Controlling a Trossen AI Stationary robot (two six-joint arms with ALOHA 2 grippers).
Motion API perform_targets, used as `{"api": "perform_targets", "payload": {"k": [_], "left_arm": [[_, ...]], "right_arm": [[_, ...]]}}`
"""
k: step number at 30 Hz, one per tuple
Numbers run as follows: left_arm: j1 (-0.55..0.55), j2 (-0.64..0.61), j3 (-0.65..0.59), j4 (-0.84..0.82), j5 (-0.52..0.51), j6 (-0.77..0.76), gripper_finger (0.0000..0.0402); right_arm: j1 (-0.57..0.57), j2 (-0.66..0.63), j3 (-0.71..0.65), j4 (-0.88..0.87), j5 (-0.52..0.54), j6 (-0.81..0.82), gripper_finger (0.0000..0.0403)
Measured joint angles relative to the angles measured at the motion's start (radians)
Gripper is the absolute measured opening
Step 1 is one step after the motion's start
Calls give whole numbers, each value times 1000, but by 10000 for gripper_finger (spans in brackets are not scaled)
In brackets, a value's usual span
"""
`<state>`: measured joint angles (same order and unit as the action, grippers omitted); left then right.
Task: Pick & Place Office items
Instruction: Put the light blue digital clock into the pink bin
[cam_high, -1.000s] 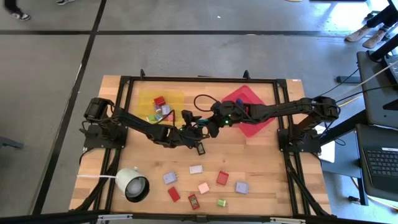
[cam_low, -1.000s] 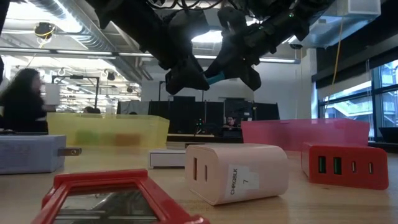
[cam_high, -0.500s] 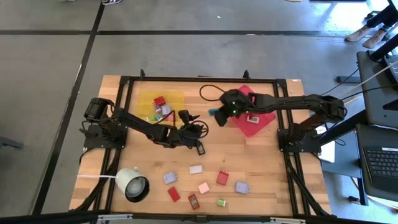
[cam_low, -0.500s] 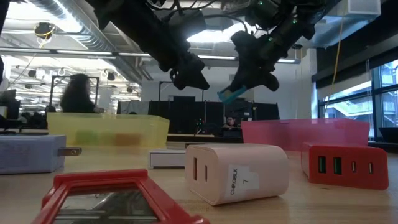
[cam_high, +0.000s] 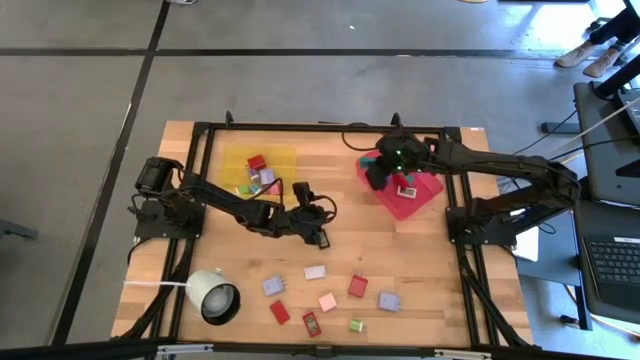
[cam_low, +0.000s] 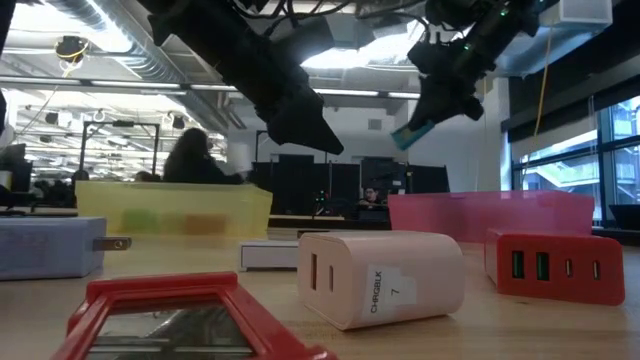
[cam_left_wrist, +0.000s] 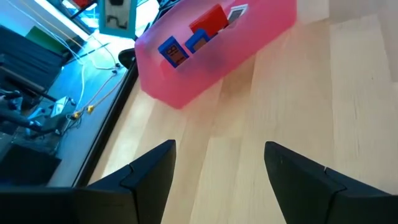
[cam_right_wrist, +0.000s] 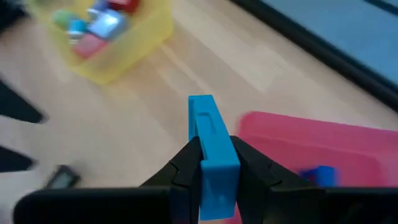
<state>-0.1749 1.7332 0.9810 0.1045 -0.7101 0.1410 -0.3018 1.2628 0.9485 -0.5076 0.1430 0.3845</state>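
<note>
My right gripper (cam_high: 380, 172) hangs above the left edge of the red tray (cam_high: 408, 198), shut on a teal-blue block (cam_low: 408, 135). My left gripper (cam_high: 316, 213) hovers open over the middle of the table, beside a small black block (cam_high: 323, 239) lying flat on the wood. Several blocks, among them a white one (cam_high: 315, 272) and a red one (cam_high: 358, 286), lie flat along the near side. The yellow tray (cam_high: 258, 165) holds several blocks, and the red tray (cam_left_wrist: 211, 56) holds blue and red ones. My right gripper pinches the teal-blue block between its two fingers, which sit on its two broad faces near one end (cam_right_wrist: 211, 163). The fingers come from above, slanting down. The block is lifted clear, and its free end (cam_low: 402, 140) sticks out below the fingers at a tilt.
A white round lamp-like object (cam_high: 212, 296) stands at the near left corner. A dark frame (cam_high: 320, 127) runs around the table. In the low view a pink charger (cam_low: 385, 275), a red one (cam_low: 555, 265) and a red-framed item (cam_low: 190, 320) lie close to the camera.
My right gripper has carried the teal-blue block from the table's middle, close by my left gripper, toward the far right, and now holds it above the red tray's left edge. It has stayed shut on the block throughout. My left gripper has stayed near the table's middle.
</note>
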Motion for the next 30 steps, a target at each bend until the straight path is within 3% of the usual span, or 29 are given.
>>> {"api": "perform_targets", "payload": {"k": [11,17,23,30], "left_arm": [[0,0,0,4,8,-46,240],[0,0,0,4,140,-50,239],[0,0,0,4,282,-49,240],[0,0,0,3,336,-7,240]], "right_arm": [[-39,-54,-105,2,26,-10,70],[-56,-55,-188,34,57,-7,71],[-67,-55,-206,29,204,-8,71],[-74,-53,-206,20,432,26,71]]}}
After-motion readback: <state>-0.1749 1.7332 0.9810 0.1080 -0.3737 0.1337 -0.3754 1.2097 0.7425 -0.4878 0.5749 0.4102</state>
